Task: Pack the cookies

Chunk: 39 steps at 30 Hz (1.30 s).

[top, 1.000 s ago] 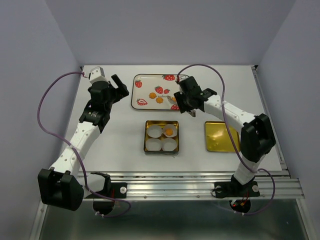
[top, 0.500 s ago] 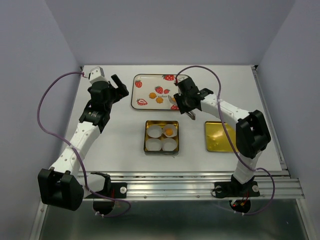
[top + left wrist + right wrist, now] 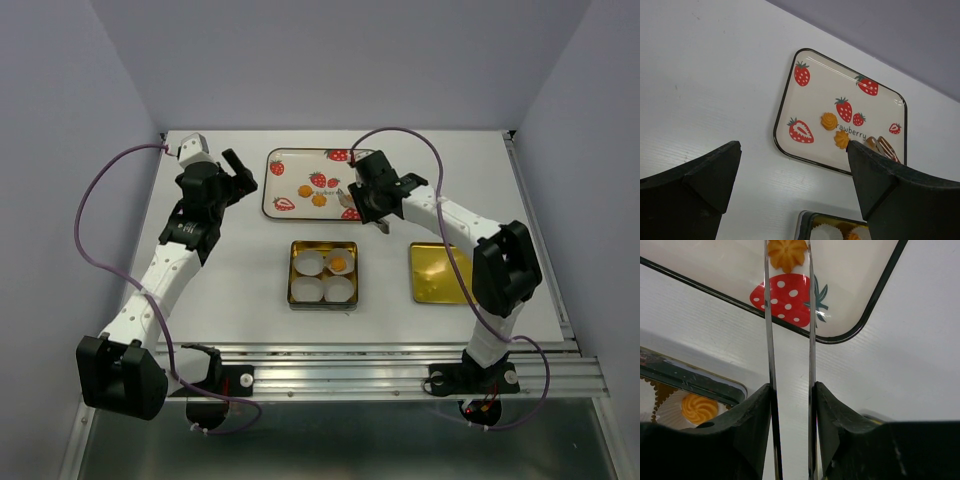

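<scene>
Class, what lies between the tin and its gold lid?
Nothing. In the top view, only bare table separates the tin from the lid.

Strawberry tray (image 3: 297,172), right gripper (image 3: 371,213) at its right edge; one cookie (image 3: 338,263) in tin (image 3: 291,272)

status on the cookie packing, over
Left gripper open, off the tray. Right gripper holds metal tongs, tips astride a round orange cookie on the strawberry-print tray. Second cookie in the square gold tin. Path clear.
</scene>
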Available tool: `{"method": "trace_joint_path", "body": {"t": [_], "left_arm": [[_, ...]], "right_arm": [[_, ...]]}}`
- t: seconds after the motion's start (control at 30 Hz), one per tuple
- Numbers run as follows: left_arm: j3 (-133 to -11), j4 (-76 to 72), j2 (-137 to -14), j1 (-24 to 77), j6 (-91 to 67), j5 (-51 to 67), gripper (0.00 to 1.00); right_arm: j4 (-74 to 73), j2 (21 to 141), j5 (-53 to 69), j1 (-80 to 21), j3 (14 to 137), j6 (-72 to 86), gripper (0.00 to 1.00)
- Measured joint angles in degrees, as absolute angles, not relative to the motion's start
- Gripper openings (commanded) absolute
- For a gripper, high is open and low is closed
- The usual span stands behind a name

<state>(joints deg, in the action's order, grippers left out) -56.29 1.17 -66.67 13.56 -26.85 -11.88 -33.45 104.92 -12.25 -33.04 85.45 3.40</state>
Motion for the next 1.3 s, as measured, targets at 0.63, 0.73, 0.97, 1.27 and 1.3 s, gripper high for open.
{"method": "trace_joint_path", "body": {"t": [0.63, 0.73, 0.97, 1.27, 1.3], "left_arm": [[-55.83, 1.21, -64.25, 13.76, -27.57, -11.16, 0.99], [-55.83, 1.19, -64.25, 13.78, -27.57, -10.98, 0.99], [-55.83, 1.21, -64.25, 13.78, -27.55, -10.96, 0.99], [-55.83, 1.19, -64.49, 13.8, -27.53, -10.52, 0.99], [-55.83, 1.19, -64.49, 13.8, -27.53, -10.5, 0.99]], "right_arm": [[-34.06, 97.73, -10.11, -33.04, 85.45, 3.2, 0.34], [-34.11, 97.73, -10.13, -33.04, 85.43, 3.2, 0.33], [-34.48, 97.71, -10.28, -33.04, 85.43, 3.44, 0.33], [-38.35, 95.85, -10.28, -33.04, 85.62, 5.39, 0.32], [-39.38, 95.85, -10.24, -33.04, 85.8, 5.67, 0.32]]}}
